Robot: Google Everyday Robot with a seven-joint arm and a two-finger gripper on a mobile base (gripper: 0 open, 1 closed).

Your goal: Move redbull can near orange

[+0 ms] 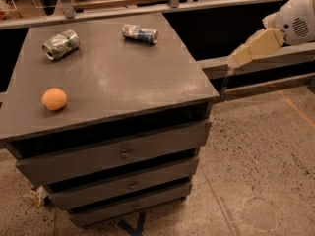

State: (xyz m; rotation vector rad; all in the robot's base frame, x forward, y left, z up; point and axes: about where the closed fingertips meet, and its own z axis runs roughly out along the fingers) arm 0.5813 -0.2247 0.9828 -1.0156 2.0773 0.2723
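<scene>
The redbull can (pixel 140 34), slim, silver with blue patches and dented, lies on its side at the back of the grey cabinet top (pixel 113 77), right of centre. The orange (pixel 54 99) sits near the front left of the same top, well apart from the can. My gripper (pixel 247 51), cream-coloured on a white arm, hangs in the air to the right of the cabinet, beyond its right edge and well above the level of the top. It touches nothing and holds nothing that shows.
A fatter silver can with green markings (pixel 60 44) lies on its side at the back left of the top. The cabinet has three drawers (pixel 123 154) below. A metal rail (pixel 167 6) runs behind it, and speckled floor (pixel 261 171) lies to the right.
</scene>
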